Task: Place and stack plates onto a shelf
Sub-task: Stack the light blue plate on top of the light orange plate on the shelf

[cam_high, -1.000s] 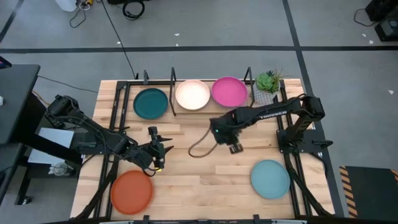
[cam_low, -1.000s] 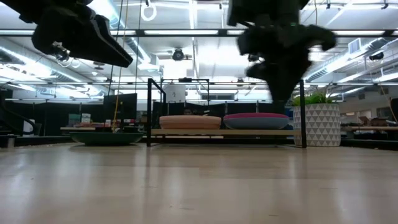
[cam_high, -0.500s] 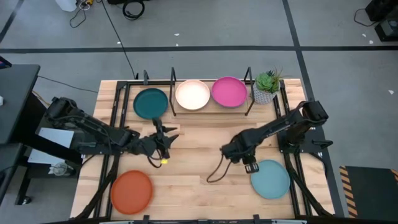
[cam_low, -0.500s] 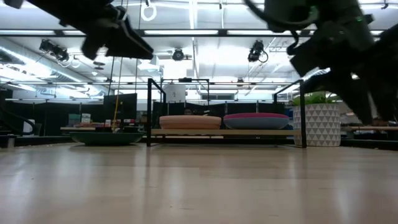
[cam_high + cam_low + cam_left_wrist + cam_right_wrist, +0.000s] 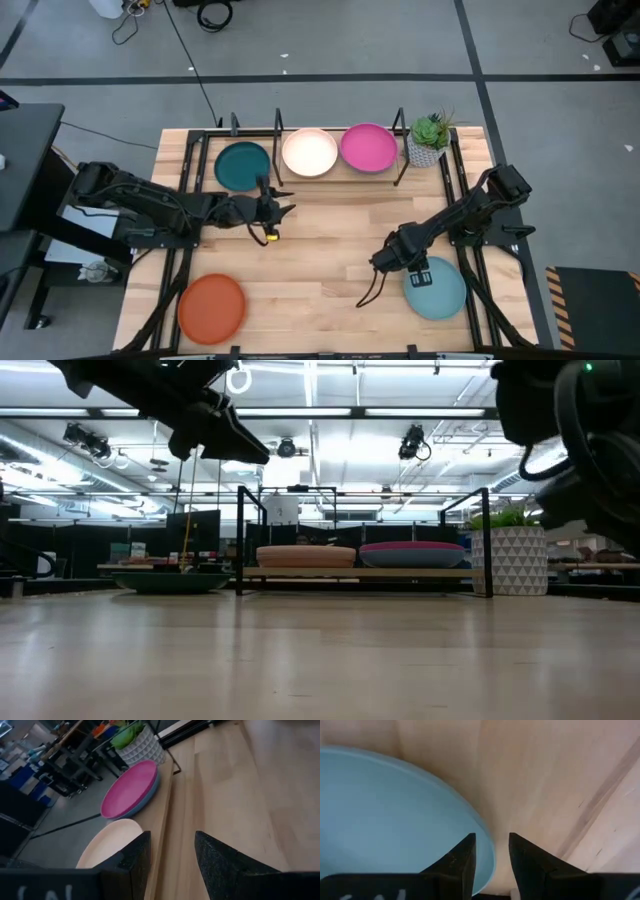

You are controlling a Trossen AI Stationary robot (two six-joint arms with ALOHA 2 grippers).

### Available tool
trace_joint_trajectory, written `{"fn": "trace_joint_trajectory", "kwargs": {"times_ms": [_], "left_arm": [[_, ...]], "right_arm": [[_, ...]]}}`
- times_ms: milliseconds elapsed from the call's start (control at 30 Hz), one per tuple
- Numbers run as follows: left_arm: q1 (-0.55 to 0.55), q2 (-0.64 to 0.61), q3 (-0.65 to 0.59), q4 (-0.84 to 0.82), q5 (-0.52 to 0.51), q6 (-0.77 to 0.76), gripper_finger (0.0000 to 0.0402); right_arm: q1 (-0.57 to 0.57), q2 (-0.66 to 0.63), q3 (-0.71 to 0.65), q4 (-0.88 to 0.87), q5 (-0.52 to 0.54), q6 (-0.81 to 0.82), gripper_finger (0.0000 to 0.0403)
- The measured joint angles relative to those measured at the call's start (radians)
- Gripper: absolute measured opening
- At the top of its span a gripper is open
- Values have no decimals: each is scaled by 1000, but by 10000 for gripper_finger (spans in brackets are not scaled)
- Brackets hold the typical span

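High view has the right gripper (image 5: 416, 270) down at the near-right part of the table (image 5: 330, 270), sitting right at the left edge of the light teal plate (image 5: 437, 288). Its wrist cam shows the two fingers (image 5: 461, 865) spread a little, with the rim of that light teal plate (image 5: 390, 815) running between them and nothing pinched; can't tell if the rim is actually touched.

Left gripper (image 5: 276, 210) is up off the table toward the far side, empty, with the dark teal plate (image 5: 243, 166) just beyond it and a bit to its left. From its own wrist cam the fingers (image 5: 132, 865) are parted with bare wood between them, and ahead of them you can see the cream plate (image 5: 107, 845) and the magenta plate (image 5: 131, 789) sitting on a bluish one, with the potted plant (image 5: 134, 742) past that.

The shelf (image 5: 340, 172) sits along the far edge, ahead of the left gripper and well apart from the right one. Cream plate (image 5: 309, 152) and magenta plate (image 5: 369, 147) rest side by side on it; the dark teal one lies flat just outside its left post. The orange plate (image 5: 212, 307) is at the near-left corner, well behind the left gripper.
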State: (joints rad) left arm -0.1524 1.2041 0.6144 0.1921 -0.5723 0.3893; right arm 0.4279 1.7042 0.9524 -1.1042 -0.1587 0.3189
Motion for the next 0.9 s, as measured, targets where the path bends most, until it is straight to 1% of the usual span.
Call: {"fn": "trace_joint_trajectory", "kwargs": {"times_ms": [133, 200, 267, 400, 433, 533, 600, 667, 733, 833, 900], "left_arm": [[12, 0, 0, 0, 2, -1, 160], [10, 0, 0, 0, 11, -1, 160], [8, 0, 0, -1, 48, -1, 160], [8, 0, 0, -1, 192, 17, 160], [8, 0, 0, 0, 231, 21, 160], [8, 0, 0, 26, 375, 23, 160], [7, 0, 0, 56, 490, 24, 160], [-1, 18, 0, 100, 566, 27, 160], [-21, 46, 0, 128, 585, 64, 160], [-59, 117, 0, 194, 582, 151, 160], [-86, 169, -1, 233, 552, 204, 160]], "right_arm": [[3, 0, -57, 64, 4, -2, 116], [2, 0, -80, 81, 9, -4, 104], [0, 0, -91, 87, 10, -6, 85], [-18, 0, -91, 76, 16, -50, 26], [-25, 0, -88, 76, 16, -67, 17], [-50, -3, -81, 81, 19, -124, 18], [-77, -12, -74, 82, 31, -176, 19], [-118, -34, -68, 89, 32, -225, 14], [-171, -63, -68, 115, 21, -267, 13], [-266, -106, -68, 190, -56, -306, 13], [-331, -130, -67, 241, -110, -312, 13]]}}
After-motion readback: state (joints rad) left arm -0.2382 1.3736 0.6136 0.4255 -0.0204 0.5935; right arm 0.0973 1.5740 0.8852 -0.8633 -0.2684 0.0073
